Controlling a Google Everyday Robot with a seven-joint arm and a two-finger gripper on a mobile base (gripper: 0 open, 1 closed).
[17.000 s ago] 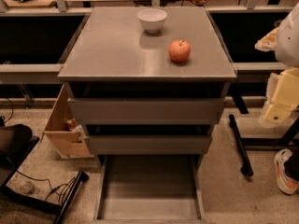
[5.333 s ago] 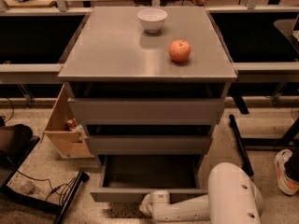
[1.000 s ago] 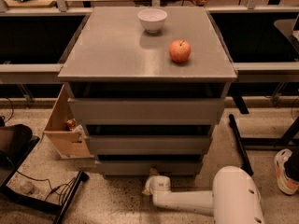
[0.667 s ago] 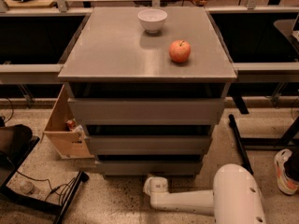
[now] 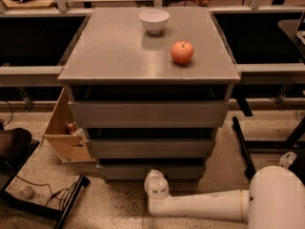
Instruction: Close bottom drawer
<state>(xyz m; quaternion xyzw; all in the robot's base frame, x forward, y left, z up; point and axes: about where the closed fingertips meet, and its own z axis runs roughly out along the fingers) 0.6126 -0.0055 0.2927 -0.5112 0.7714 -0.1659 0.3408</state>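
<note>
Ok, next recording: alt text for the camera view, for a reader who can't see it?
The bottom drawer of a grey cabinet sits pushed in, with the robot's gripper low by the floor, close against its front. A red apple and a white bowl stand on top.

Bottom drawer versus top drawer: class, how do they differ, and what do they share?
The bottom drawer sits lowest; the top drawer sits just under the cabinet top. The bottom drawer's front looks narrower and shallower than the top drawer's. The pincer is close to the bottom drawer's front, not the top drawer's. Both are grey, handleless and pushed in.
</note>
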